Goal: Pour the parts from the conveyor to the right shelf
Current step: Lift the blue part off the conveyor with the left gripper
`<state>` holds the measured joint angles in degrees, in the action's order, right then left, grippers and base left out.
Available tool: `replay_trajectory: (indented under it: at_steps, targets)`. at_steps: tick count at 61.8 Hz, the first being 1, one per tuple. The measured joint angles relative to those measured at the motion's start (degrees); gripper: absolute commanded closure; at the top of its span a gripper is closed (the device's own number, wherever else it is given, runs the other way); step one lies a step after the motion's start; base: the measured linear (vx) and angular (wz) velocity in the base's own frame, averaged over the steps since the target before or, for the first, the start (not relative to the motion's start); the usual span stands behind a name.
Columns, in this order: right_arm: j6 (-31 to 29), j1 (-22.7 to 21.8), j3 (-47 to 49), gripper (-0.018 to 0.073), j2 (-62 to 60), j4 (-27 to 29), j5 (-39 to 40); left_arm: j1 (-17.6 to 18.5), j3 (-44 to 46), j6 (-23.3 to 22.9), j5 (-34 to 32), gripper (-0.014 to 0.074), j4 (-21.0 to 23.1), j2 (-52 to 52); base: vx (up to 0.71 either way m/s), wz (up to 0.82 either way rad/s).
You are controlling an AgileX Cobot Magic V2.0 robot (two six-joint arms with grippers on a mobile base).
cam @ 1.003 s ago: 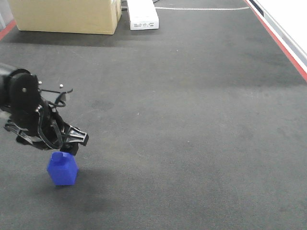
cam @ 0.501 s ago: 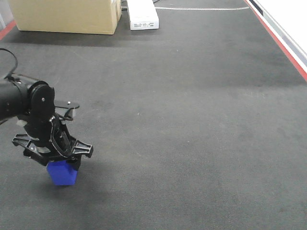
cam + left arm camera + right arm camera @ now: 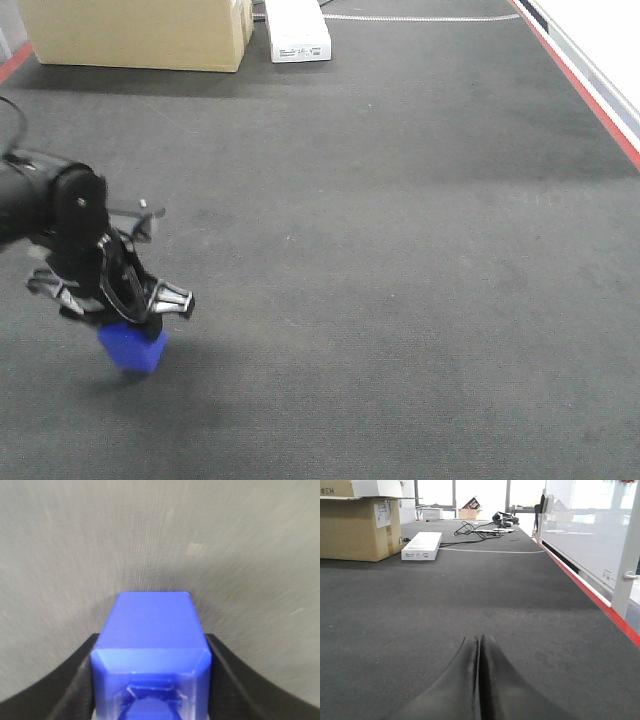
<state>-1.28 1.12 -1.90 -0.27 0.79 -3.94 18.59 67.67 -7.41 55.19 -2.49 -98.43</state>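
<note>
1. The left claw (image 3: 128, 322) is seen at the left of the front view, lowered over the belt (image 3: 400, 250) and closed on a blue block (image 3: 133, 350).
2. In the left wrist view the block (image 3: 150, 625) is held between the two black fingers (image 3: 75, 680) of the left claw (image 3: 150, 690). Both fingers are pressed against its side walls. The small knob at its near end is partly cut off by the lower edge of the picture.
3. The block is shown slightly tilted in the front view, with a dark shadow on the belt under it. Its base is off the belt.
4. The right claw (image 3: 480, 680) is seen closed in the right wrist view, its fingers pressed together with nothing between them, well above the belt (image 3: 420, 605).
5. A cardboard box (image 3: 140, 35) stands at the far left end of the belt. Its contents are hidden in both views, and only its side walls and a label (image 3: 382, 513) are shown.
6. A flat white carton (image 3: 297, 30) lies shut just beside the cardboard box, its contents likewise hidden.
7. Loose cables (image 3: 480, 529) are seen on the belt beyond the carton.
8. A red strip (image 3: 590, 90) runs along the right edge of the belt.
</note>
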Motion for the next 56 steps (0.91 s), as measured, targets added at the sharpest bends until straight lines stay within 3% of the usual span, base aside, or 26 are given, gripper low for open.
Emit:
replay_trajectory:
  at_steps: [26,56]
  targets:
    - [0.00,0.00,0.00,0.0568,0.00,0.00,0.00,0.06,-2.74,1.43,-7.93,0.0603,-2.59,22.89,0.00,0.00]
    - [0.00,0.00,0.00,0.0568,0.00,0.00,0.00,0.06,-26.64,1.47,-19.00,0.0603,-5.55,60.30,0.00,0.00]
